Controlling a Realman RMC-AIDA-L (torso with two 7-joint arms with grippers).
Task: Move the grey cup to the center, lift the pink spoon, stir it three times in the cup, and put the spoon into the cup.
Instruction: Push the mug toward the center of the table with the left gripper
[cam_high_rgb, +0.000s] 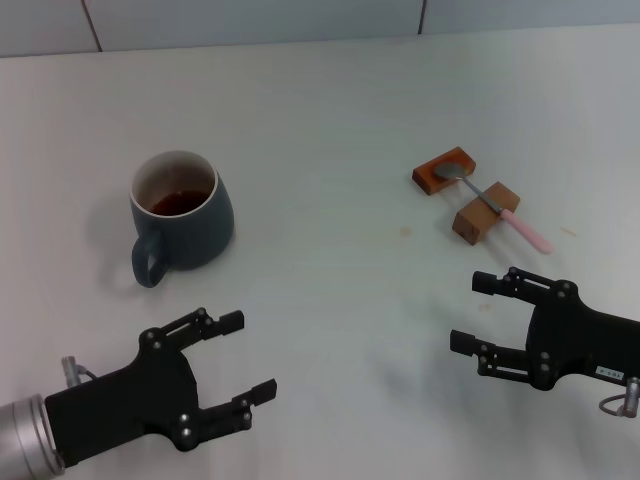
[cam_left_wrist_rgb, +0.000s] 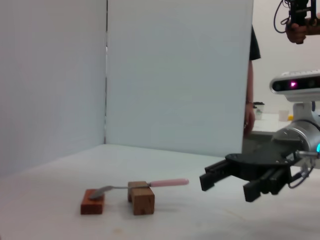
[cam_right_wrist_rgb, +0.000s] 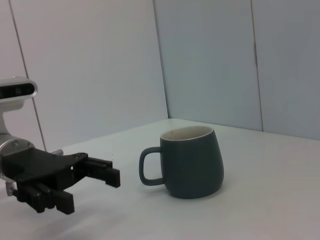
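Both tools gape empty: left tool (cam_high_rgb: 243, 368) near the grey cup (cam_high_rgb: 185, 212); right tool (cam_high_rgb: 478, 313) near the pink spoon (cam_high_rgb: 495, 203).

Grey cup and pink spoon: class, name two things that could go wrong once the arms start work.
1. The grey cup holds dark liquid; pushing or lifting it with the open left pincer could slop it over the rim.
2. The pink spoon rests bridged across two wooden blocks; the open right pincer could tip a block and knock the thin handle off.
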